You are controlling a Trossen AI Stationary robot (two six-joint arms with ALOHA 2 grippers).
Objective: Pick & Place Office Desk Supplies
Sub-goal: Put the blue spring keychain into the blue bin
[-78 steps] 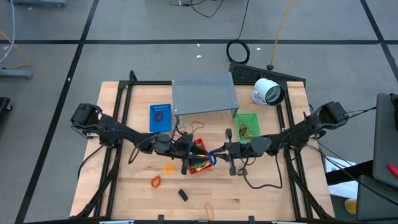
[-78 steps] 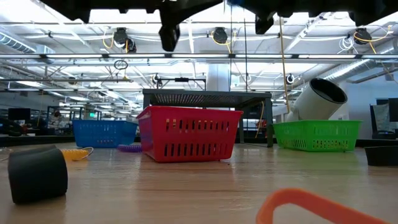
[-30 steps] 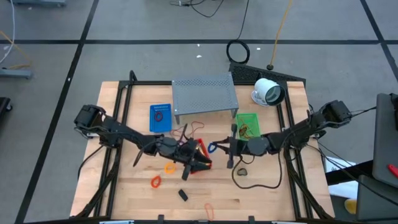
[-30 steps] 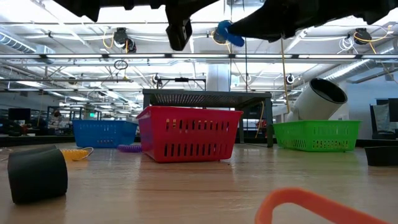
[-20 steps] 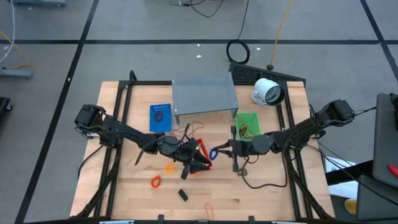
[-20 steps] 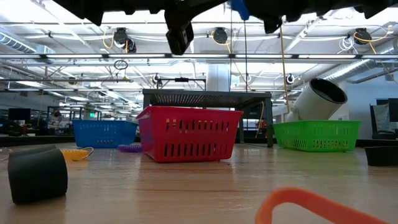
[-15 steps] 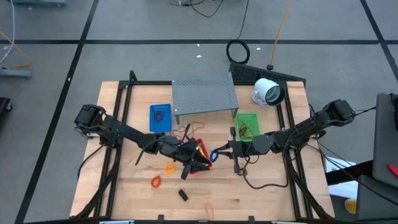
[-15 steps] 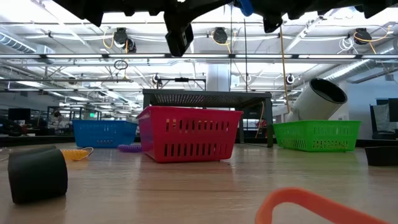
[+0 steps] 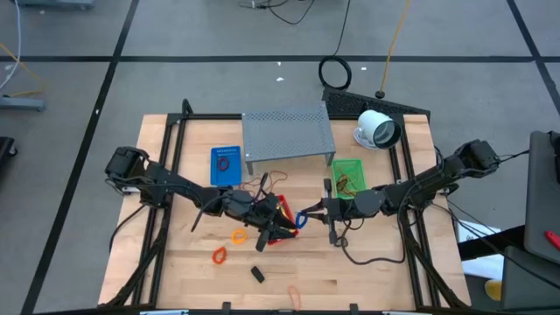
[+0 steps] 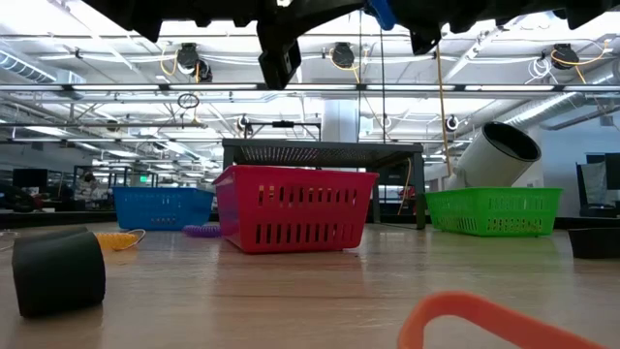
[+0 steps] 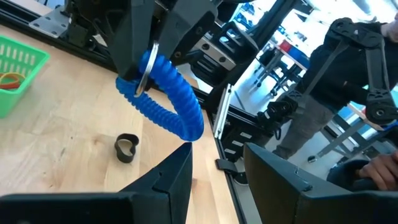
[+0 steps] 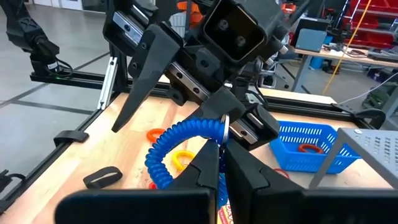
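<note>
coiled cord (image 9: 300,217) between left end effector (image 9: 278,223) and right end effector (image 9: 308,213), above the table (image 9: 367,271)

Surface: wooden table (image 9: 175,271), light planks, black frame rails along both sides.
Rear centre: grey perforated metal shelf (image 9: 288,133) standing on the table.
Rear right: white round device (image 9: 377,129), lying tilted.
Baskets: blue basket (image 9: 225,164) left of the shelf; green basket (image 9: 348,176) right of it; red basket (image 10: 294,207) at centre.
Loose, front left: yellow loop (image 9: 238,235); orange loop (image 9: 219,255).
Loose, front centre: black piece (image 9: 258,274); orange band (image 9: 294,295) near the front edge.
Loose, right: small black loop (image 11: 127,147), apart from the green basket.
</note>
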